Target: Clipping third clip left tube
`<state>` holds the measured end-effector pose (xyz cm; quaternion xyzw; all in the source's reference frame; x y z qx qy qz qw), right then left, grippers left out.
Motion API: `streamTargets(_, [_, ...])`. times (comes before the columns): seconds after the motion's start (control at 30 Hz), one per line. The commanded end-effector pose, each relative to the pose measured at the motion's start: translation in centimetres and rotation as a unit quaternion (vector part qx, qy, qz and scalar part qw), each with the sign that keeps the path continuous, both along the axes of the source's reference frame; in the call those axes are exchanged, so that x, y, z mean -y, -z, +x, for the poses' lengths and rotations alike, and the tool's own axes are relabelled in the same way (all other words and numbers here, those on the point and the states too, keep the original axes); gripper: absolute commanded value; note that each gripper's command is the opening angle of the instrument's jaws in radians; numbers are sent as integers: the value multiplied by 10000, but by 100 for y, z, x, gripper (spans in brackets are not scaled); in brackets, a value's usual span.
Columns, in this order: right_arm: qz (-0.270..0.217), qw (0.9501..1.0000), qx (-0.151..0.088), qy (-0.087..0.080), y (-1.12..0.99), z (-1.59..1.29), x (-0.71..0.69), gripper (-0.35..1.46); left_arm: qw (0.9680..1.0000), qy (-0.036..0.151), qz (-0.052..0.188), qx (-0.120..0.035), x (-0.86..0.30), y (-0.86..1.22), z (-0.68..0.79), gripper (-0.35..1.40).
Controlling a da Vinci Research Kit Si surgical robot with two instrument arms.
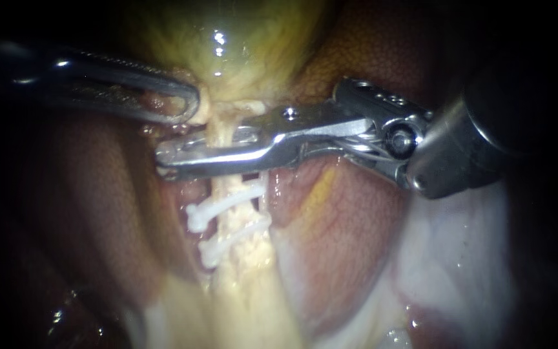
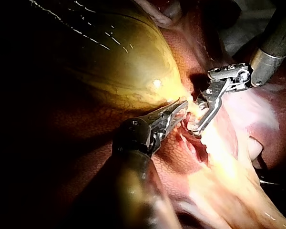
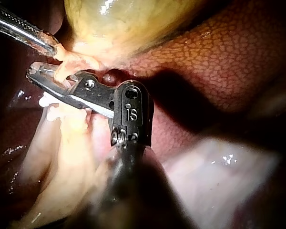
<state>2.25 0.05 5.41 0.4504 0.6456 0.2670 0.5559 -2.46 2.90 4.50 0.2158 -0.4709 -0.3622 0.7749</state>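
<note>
A pale tube (image 1: 235,223) runs down from the yellow-green gallbladder (image 1: 227,45). Two white clips (image 1: 221,207) (image 1: 227,244) sit across it, one below the other. My right instrument (image 1: 166,158) comes in from the right. Its long jaws lie across the tube just above the upper clip, shut on it from both sides. In the right wrist view the tube (image 3: 62,71) passes between these jaws (image 3: 33,71). My left instrument (image 1: 185,103) is shut on tissue at the gallbladder's neck, just above the right jaws. In the left wrist view it (image 2: 178,109) is next to the right jaws (image 2: 195,129).
Red-brown liver (image 1: 369,58) lies behind and to either side of the tube. A pale glistening membrane (image 1: 447,258) covers the lower right. The right instrument's wrist and thick shaft (image 1: 460,142) fill the upper right of the endoscope view.
</note>
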Motion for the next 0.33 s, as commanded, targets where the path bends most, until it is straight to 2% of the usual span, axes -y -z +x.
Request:
streamTargets(0.03, [-9, 10000, -11, 14, 0, 0, 0, -35, 10000, 0, 0, 0, 0, 0, 0, -35])
streamTargets(0.33, [-8, 10000, -10, 12, -1, -1, -1, -35, 10000, 1, 0, 0, 0, 1, 0, -35])
